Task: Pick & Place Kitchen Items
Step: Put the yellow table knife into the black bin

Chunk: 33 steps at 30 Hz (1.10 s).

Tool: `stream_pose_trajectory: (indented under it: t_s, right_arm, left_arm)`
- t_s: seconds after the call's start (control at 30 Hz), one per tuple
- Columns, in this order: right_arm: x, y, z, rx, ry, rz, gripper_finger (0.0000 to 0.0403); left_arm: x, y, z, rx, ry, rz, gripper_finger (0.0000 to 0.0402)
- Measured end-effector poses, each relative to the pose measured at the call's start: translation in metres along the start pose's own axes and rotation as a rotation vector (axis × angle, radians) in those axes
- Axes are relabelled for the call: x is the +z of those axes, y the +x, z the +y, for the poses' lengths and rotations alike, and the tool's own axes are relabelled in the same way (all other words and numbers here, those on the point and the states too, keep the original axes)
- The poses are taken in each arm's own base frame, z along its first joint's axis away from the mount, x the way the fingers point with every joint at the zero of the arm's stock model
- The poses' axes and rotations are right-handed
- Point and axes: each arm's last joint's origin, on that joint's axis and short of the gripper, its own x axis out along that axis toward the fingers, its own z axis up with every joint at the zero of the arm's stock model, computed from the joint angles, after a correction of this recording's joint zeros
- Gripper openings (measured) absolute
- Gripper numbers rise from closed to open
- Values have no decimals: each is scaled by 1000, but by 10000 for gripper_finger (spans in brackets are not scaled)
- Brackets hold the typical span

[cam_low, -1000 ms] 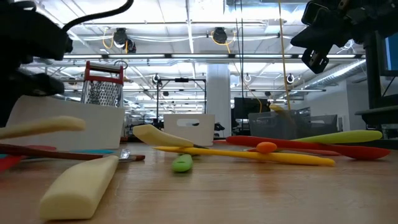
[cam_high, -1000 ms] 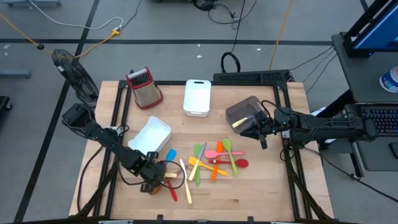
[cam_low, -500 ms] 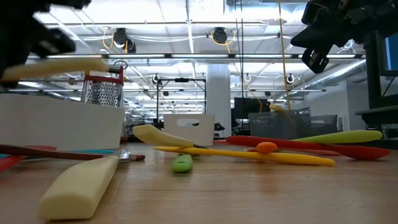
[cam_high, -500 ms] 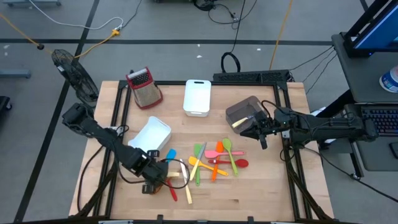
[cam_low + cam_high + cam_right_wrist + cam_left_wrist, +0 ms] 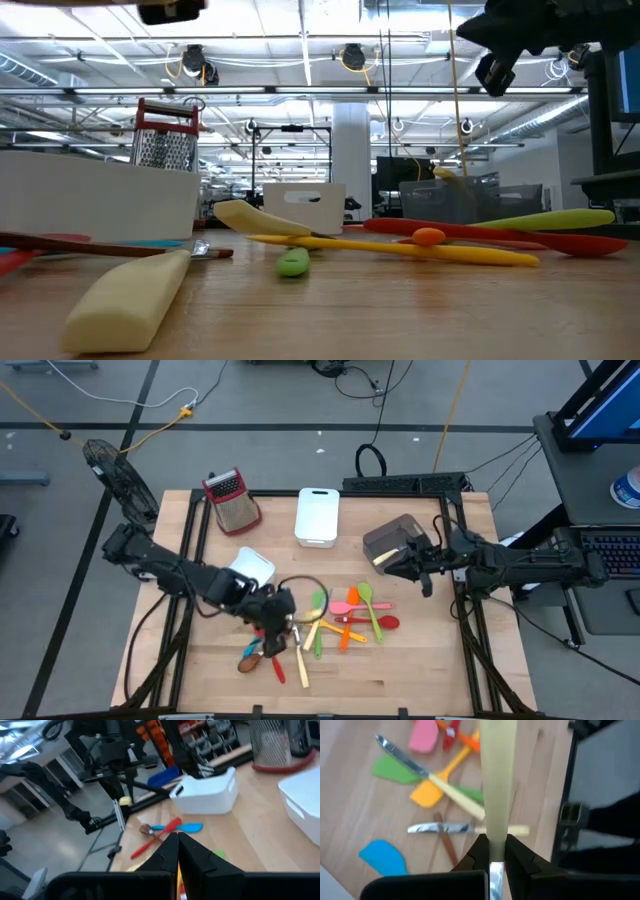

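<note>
Cream utensil (image 5: 496, 780): judged light, stiff, smooth plastic, pinched at one end of its handle by your left gripper (image 5: 494, 851), aloft just at nine o'clock of the utensil pile (image 5: 345, 617); right gripper (image 5: 402, 568) shut, empty, at two o'clock.

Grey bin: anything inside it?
Grey bin holds one cream utensil, seen in the high view. The right pincer overhangs one edge, so that part is hidden.
</note>
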Motion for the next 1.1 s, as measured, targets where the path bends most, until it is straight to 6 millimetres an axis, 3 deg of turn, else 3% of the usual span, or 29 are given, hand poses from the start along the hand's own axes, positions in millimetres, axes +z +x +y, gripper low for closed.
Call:
stream_pose_trajectory:
  t_s: [0.3, 0.53, 0.8, 0.93, 1.1]
  right_arm:
    - [5, 4, 6, 168, -130, -7, 4]
    - [13, 10, 18, 255, -490, -163, 4]
    - [16, 14, 26, 285, -779, -278, 4]
    - [18, 16, 28, 245, -877, -336, 4]
    - [22, 18, 26, 58, -1009, -356, 4]
  left_arm:
    - [50, -16, 16, -93, -174, -218, 19]
    - [82, -25, 30, -254, -375, -361, 19]
    - [103, -35, 43, -434, -562, -395, 19]
    - [110, -38, 46, -496, -666, -406, 19]
    - [112, -40, 49, -550, -801, -374, 19]
